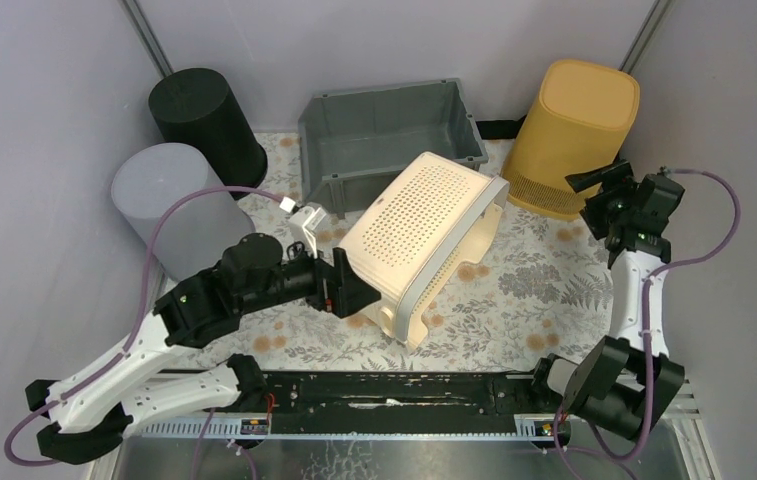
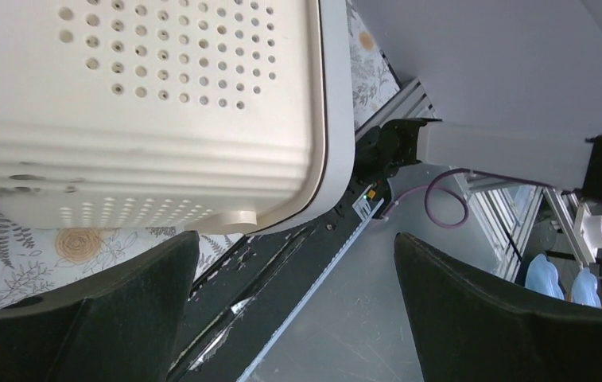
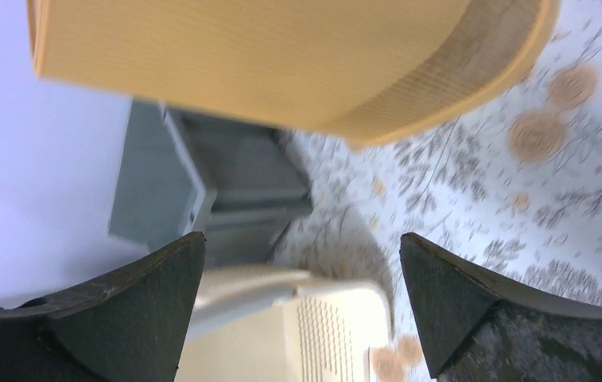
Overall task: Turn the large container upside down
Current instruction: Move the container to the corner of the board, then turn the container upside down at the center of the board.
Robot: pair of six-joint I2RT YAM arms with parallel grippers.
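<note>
At table centre, on the floral cloth, the large cream perforated container is seen lying on its side, a holed side wall turned up, its mouth facing right, just in front of the grey bin; contact with the bin cannot be told. The left gripper is held just beside the container's lower left corner, jaws spread wide, nothing gripped. The right gripper is raised near the yellow container, jaws likewise wide and empty; a black cylinder and a grey cylinder are noted at far left.
</note>
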